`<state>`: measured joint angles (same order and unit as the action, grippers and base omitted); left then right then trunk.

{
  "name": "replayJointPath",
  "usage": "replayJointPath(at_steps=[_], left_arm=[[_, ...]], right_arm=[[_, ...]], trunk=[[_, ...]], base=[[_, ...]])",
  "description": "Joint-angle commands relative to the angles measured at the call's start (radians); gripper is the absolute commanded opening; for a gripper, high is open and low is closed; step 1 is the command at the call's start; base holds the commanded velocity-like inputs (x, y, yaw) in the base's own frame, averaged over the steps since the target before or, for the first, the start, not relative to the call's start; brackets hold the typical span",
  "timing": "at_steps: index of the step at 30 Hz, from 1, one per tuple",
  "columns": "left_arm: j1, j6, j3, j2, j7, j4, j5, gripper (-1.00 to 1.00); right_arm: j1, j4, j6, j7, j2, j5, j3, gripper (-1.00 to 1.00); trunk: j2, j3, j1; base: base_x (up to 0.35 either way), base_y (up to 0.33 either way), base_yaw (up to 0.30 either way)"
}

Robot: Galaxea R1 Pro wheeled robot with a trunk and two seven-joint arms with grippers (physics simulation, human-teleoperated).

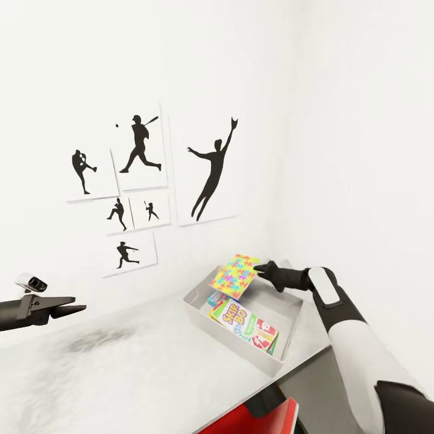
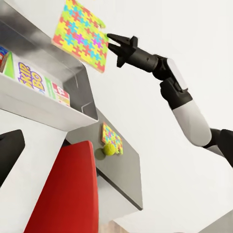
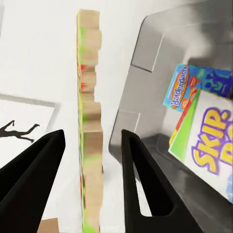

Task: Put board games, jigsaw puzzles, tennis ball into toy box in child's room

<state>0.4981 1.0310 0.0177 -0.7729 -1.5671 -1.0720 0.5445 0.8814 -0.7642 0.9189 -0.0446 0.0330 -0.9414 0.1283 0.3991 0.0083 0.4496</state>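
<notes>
A jigsaw puzzle (image 1: 235, 275) hangs tilted in the air over the far end of the grey toy box (image 1: 288, 313). My right gripper (image 1: 258, 269) is at the sheet's edge; in the right wrist view the sheet (image 3: 91, 131) is edge-on between the fingers (image 3: 138, 174), with a gap on each side. Board games lie in the box: a Skip-Bo box (image 1: 237, 317), a red one (image 1: 264, 334) and a blue one (image 3: 182, 87). The other jigsaw puzzle (image 2: 111, 137) and the tennis ball (image 2: 109, 149) rest on the table's dark section. My left gripper (image 1: 75, 308) hovers open, far left, holding nothing.
The toy box stands on the table (image 1: 120, 374) in the room's corner, close to both white walls. Black athlete pictures (image 1: 141, 147) hang on the wall behind. A red chair (image 2: 63, 194) is tucked against the table's front edge.
</notes>
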Motion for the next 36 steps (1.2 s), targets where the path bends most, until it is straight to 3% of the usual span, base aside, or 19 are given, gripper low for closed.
replayJointPath(at_steps=[1,4,9,27,32,36], left_arm=[[0.0,0.011,-0.001,0.0,-0.004,0.0,0.0,1.0],[0.0,0.011,-0.001,0.0,-0.004,0.001,0.0,1.0],[0.0,0.011,-0.001,0.0,-0.004,0.001,0.0,1.0],[0.0,0.011,-0.001,0.0,-0.004,0.0,0.0,1.0],[0.0,0.011,-0.001,0.0,-0.004,0.0,0.0,1.0],[0.0,0.011,-0.001,0.0,-0.004,0.0,0.0,1.0]], right_arm=[[0.0,0.015,0.004,-0.004,0.017,-0.018,0.002,-1.0],[0.001,0.037,0.006,-0.004,0.043,-0.019,0.002,-1.0],[-0.002,0.051,0.006,-0.003,0.063,-0.019,0.001,-1.0],[-0.006,0.063,0.004,-0.004,0.067,-0.015,0.0,-1.0],[-0.001,0.146,-0.001,-0.004,0.075,-0.014,0.002,-1.0],[0.001,0.215,-0.058,-0.004,0.092,-0.013,0.002,-1.0]], trunk=[[0.001,0.0,0.0],[0.001,0.0,0.0],[0.001,0.0,0.0],[0.001,0.0,0.0],[0.001,0.0,0.0],[0.001,0.0,0.0]], base=[[0.0,0.0,0.0],[0.0,0.0,0.0],[0.0,0.0,0.0],[0.0,0.0,0.0],[0.0,0.0,0.0],[0.0,0.0,0.0]])
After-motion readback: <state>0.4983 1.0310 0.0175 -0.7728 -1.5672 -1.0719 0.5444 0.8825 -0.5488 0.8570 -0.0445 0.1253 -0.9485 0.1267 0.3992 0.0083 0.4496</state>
